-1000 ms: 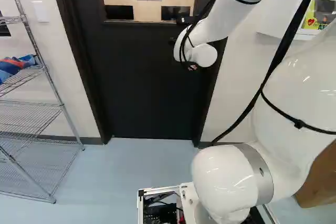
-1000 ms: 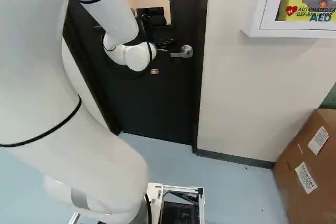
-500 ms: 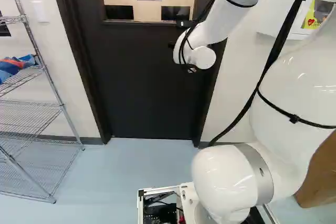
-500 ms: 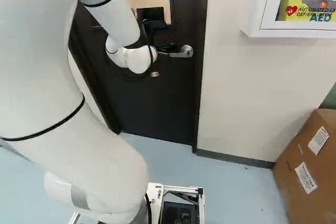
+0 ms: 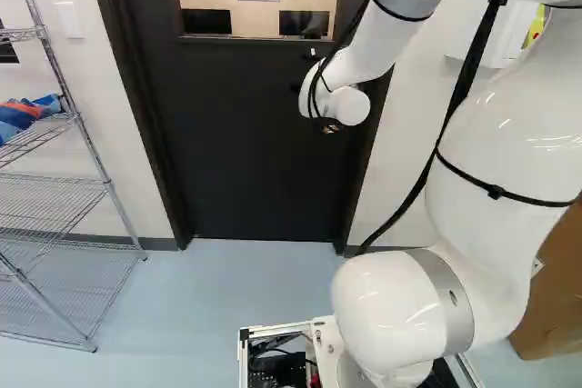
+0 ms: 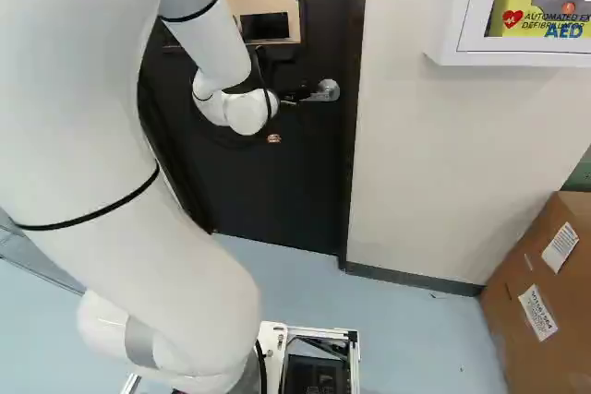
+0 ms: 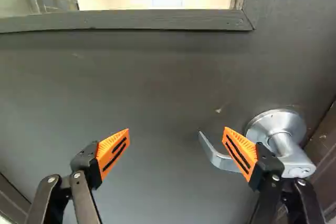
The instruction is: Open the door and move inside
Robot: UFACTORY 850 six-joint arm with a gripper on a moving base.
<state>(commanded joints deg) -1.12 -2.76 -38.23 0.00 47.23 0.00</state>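
The dark door (image 5: pixel 245 134) stands closed, with a window in its upper part. In the right base view my gripper (image 6: pixel 297 94), partly hidden by the wrist, is at the silver lever handle (image 6: pixel 327 90). The wrist view shows the gripper (image 7: pixel 176 129) wide open, facing the door, with nothing held. One orange-padded finger overlaps the middle of the lever handle (image 7: pixel 280 139); the lever's bent free end reaches into the space between the fingers. Whether that finger touches the lever, I cannot tell.
A wire shelf (image 5: pixel 55 197) stands left of the door. To its right, the wall carries a white defibrillator cabinet (image 6: pixel 448 53). A large cardboard box (image 6: pixel 545 292) is on the floor at the right. The dark door frame (image 6: pixel 353 136) runs close beside the handle.
The base has stayed put. My upper arm has swung rightward in the right base view, while the wrist and gripper shifted slightly down and toward the handle, now overlapping more of it.
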